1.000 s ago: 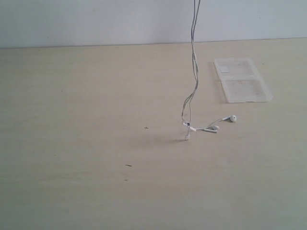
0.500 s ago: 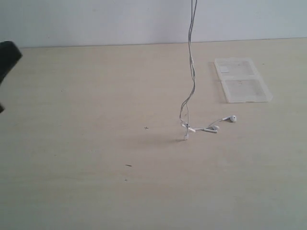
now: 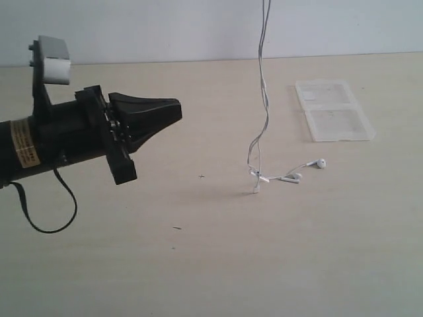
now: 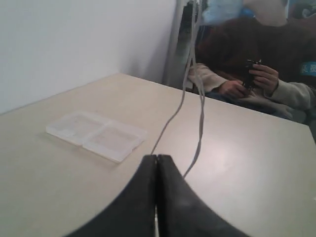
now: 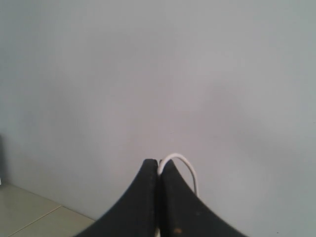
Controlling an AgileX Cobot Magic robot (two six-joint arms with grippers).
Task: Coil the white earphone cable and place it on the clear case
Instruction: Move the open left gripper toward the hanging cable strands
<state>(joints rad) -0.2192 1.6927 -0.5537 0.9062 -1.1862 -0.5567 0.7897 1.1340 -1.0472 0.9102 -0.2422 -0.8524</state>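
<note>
The white earphone cable (image 3: 264, 99) hangs from above the exterior view down to the table, where its two earbuds (image 3: 320, 162) and plug end lie. My right gripper (image 5: 159, 162), out of the exterior view, is shut on the cable (image 5: 185, 165), which loops out at its fingertips. My left gripper (image 3: 177, 109) is shut and empty, pointing right, well left of the hanging cable. In the left wrist view the left gripper (image 4: 157, 157) points at the two cable strands (image 4: 200, 113). The clear case (image 3: 334, 110) lies open and flat at the back right; the left wrist view also shows the case (image 4: 97, 135).
A pale wooden table (image 3: 198, 264) runs to a white wall behind. A seated person (image 4: 256, 74) shows beyond the table's far edge in the left wrist view.
My left arm has swung in from the left edge toward the middle. The hanging cable has shifted slightly; the earbuds stay on the table.
</note>
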